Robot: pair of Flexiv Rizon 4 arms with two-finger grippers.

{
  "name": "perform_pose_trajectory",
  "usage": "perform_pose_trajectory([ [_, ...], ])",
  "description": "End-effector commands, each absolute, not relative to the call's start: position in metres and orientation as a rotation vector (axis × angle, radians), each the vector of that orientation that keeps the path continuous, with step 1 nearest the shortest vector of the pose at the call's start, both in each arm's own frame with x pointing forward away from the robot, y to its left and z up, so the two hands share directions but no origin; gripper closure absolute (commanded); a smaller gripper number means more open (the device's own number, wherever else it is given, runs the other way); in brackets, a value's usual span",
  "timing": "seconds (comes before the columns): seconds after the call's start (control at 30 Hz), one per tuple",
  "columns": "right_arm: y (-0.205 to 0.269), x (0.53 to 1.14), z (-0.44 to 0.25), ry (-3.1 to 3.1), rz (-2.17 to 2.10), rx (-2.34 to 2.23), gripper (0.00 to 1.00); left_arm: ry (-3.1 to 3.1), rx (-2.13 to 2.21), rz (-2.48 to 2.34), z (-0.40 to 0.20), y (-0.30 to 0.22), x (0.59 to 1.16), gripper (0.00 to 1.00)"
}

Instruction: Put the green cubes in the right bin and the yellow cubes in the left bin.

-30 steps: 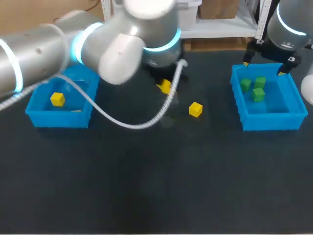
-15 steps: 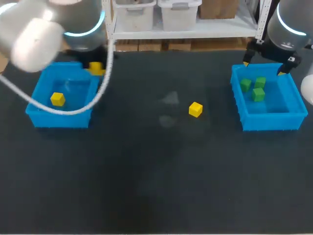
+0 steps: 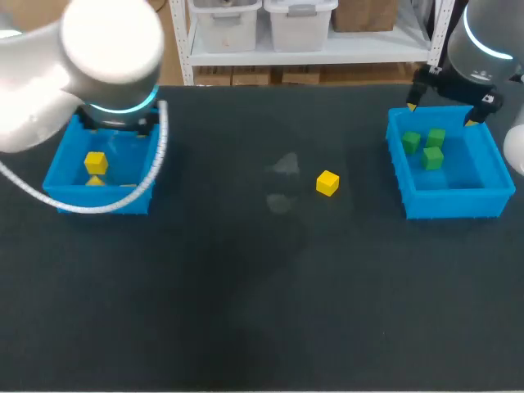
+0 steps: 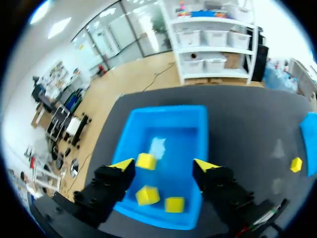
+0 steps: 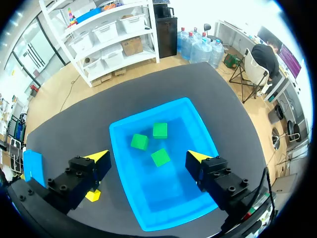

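Note:
The left blue bin point(image 3: 61, 195) holds yellow cubes point(image 3: 96, 162); the left wrist view shows three yellow cubes point(image 4: 147, 195) on the floor of this bin point(image 4: 171, 116). My left gripper point(image 4: 164, 165) hangs open above it, holding nothing; in the head view my left arm point(image 3: 110, 49) hides it. One yellow cube point(image 3: 327, 182) lies on the table's middle. The right bin point(image 3: 452, 201) holds three green cubes point(image 3: 432, 157). My right gripper point(image 3: 442, 113) stands open over the far rim of this bin point(image 5: 198, 130), above the green cubes point(image 5: 160, 157).
The dark table point(image 3: 262, 295) stretches between the two bins. From the left wrist view, the loose yellow cube point(image 4: 296, 164) lies off beyond the bin, toward the right bin's corner point(image 4: 311, 144). My left arm's white cable point(image 3: 155, 164) droops over the left bin's rim.
My left arm swung from the table's middle to over the left bin carrying a yellow cube, then opened; that cube now lies in the bin. The right arm stayed put.

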State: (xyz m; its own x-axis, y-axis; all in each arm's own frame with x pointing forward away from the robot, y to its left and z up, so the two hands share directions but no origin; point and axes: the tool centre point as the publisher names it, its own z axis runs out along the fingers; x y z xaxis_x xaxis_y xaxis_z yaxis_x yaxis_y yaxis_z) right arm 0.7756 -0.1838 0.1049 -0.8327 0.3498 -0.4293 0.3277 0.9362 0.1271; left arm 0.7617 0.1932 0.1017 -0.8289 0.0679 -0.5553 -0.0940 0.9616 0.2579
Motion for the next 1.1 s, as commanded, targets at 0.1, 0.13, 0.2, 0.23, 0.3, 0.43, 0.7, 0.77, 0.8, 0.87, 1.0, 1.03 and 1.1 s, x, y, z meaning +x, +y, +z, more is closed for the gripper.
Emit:
perform_pose_trajectory([
  [0.1,-0.184,0.773,0.105,2.627,0.066,0.488,0.00,2.551,0.247,0.091,0.110,0.116,0.778,0.00],
  [0.13,-0.184,0.773,0.105,2.627,0.066,0.488,0.00,2.558,0.289,0.047,0.112,0.100,0.778,0.00],
  [0.2,-0.184,0.773,0.105,2.627,0.066,0.488,0.00,2.557,0.402,-0.044,0.114,0.068,0.778,0.00],
  [0.23,-0.184,0.773,0.105,2.627,0.066,0.488,0.00,2.557,0.449,-0.087,0.115,0.052,0.777,0.00],
  [0.3,-0.184,0.773,0.105,2.627,0.066,0.488,0.00,2.554,0.542,-0.163,0.116,0.022,0.774,0.00],
  [0.43,-0.184,0.773,0.105,2.627,0.066,0.488,0.00,2.542,0.781,-0.275,0.112,-0.038,0.758,0.00],
  [0.7,-0.184,0.773,0.105,2.627,0.066,0.488,0.00,2.520,1.106,-0.361,0.088,-0.104,0.719,0.00],
  [0.77,-0.184,0.773,0.105,2.627,0.066,0.488,0.00,2.528,1.136,-0.346,0.081,-0.111,0.714,0.00],
  [0.8,-0.184,0.773,0.105,2.627,0.066,0.488,0.00,2.527,1.152,-0.331,0.077,-0.114,0.712,0.00],
  [0.87,-0.184,0.773,0.105,2.627,0.066,0.488,0.00,2.528,1.168,-0.301,0.070,-0.117,0.712,0.00],
  [1.0,-0.184,0.773,0.105,2.627,0.066,0.488,0.00,2.544,1.154,-0.279,0.062,-0.124,0.717,0.00],
  [1.03,-0.184,0.773,0.105,2.627,0.066,0.488,0.00,2.550,1.148,-0.274,0.061,-0.125,0.719,0.00],
  [1.1,-0.184,0.773,0.105,2.627,0.066,0.488,0.00,2.558,1.145,-0.273,0.058,-0.130,0.720,0.00],
])
